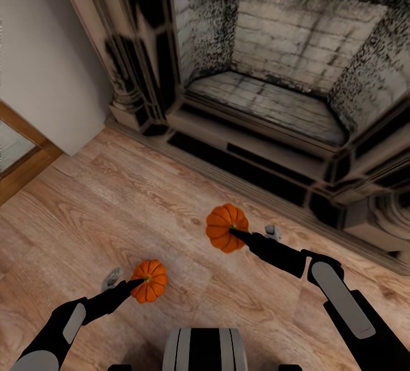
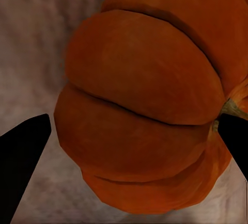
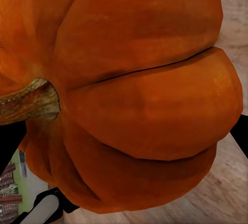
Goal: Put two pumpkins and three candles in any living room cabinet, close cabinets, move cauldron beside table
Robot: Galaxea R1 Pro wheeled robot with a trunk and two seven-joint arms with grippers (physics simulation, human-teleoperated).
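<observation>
Each gripper holds one pumpkin above the wooden floor (image 1: pixel 114 188), near the fireplace (image 1: pixel 273 63): left gripper (image 1: pixel 132 285) grips the near-left pumpkin (image 1: pixel 149 280), right gripper (image 1: pixel 239 235) the right pumpkin (image 1: pixel 225 226). Carrying step; next, probably, reaching a cabinet.

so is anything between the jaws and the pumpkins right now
Nothing visible. The left gripper is at one pumpkin, the right gripper at the other pumpkin, each filling its wrist view between the jaws.
</observation>
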